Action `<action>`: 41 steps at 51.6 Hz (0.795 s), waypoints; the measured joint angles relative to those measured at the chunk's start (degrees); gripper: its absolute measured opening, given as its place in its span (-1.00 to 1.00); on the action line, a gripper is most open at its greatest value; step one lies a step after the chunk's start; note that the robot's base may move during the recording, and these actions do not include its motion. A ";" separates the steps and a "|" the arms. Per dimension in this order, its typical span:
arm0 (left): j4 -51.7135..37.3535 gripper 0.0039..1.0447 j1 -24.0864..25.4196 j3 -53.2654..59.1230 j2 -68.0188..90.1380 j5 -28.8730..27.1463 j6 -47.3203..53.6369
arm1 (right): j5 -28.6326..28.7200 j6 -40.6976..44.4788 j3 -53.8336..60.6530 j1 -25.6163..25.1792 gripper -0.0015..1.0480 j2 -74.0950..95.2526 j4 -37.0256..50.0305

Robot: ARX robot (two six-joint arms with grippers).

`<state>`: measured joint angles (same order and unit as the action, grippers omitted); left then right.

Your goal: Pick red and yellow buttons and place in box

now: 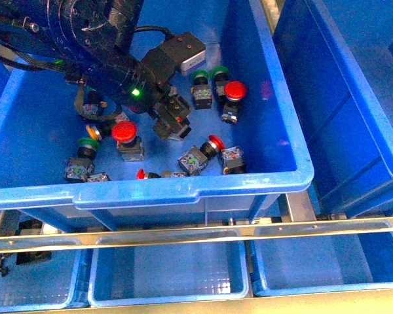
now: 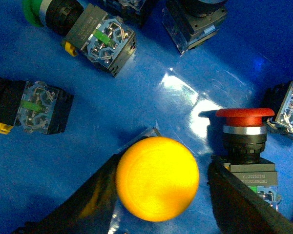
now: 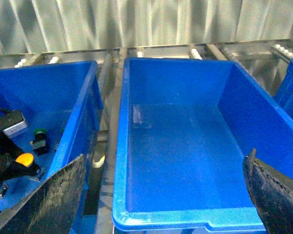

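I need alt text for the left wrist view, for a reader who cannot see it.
A yellow button sits between the left gripper's two dark fingers, above a blue tote floor. A red button lies on its side beside it, and other switches, one a green button, lie around.

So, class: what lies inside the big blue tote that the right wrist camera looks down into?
Nothing visible: the tote shows a bare blue floor. The right claw's right finger hides the near right corner.

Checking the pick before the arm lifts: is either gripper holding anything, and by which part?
The left gripper has a yellow button between its fingers, seemingly held below the cap; actual contact can't be confirmed. The right gripper is open and empty.
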<state>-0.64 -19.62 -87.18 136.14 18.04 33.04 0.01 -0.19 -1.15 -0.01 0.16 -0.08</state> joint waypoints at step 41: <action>-4.83 -0.34 5.88 13.11 -16.13 5.16 -25.14 | 0.00 0.00 0.00 0.00 0.86 0.00 0.00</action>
<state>-5.48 -13.74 -74.06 120.01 23.20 7.90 0.01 -0.19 -1.15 -0.01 0.16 -0.08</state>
